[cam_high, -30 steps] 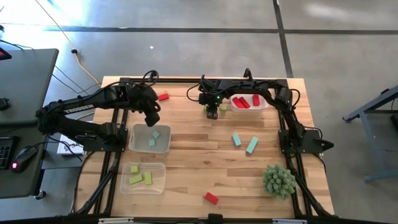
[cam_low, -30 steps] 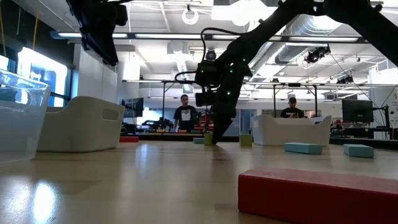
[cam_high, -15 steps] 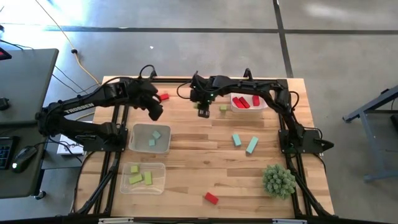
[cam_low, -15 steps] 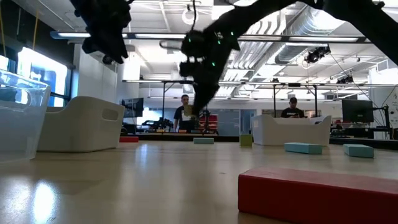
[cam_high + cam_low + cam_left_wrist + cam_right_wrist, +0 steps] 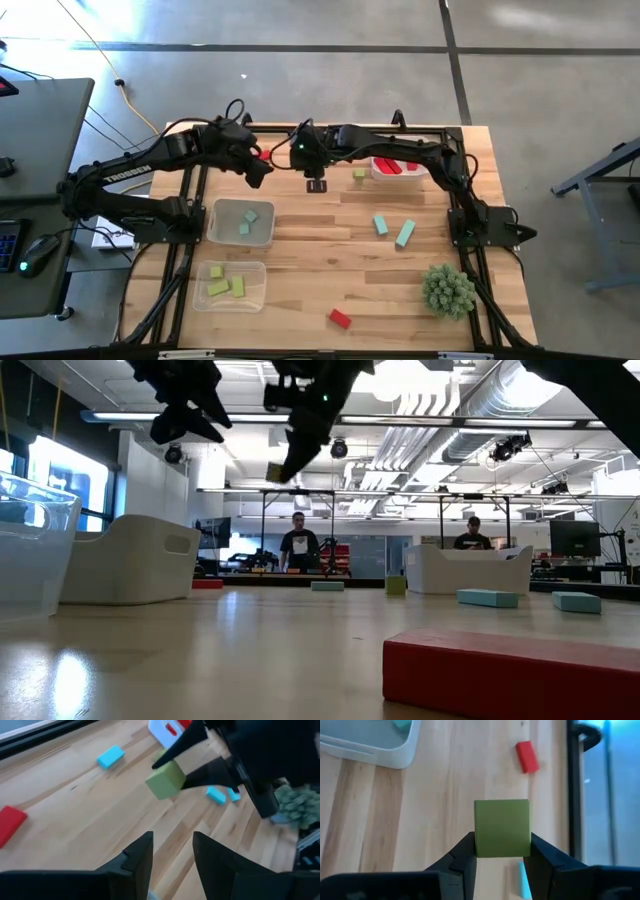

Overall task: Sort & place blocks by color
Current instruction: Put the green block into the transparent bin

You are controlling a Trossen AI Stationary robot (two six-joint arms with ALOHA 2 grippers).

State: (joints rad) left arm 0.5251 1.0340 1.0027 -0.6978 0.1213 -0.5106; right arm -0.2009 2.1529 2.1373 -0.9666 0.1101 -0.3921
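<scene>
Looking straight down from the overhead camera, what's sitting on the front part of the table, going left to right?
Tray holding yellow-green blocks → lone red block → spiky green plant ball.

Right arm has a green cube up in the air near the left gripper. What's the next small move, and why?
Probably hold it near the left gripper and hand it over. The right gripper is shut on the green cube, lifted clear of the table, while the left gripper hangs open and empty close by, so a handover there looks possible.
</scene>
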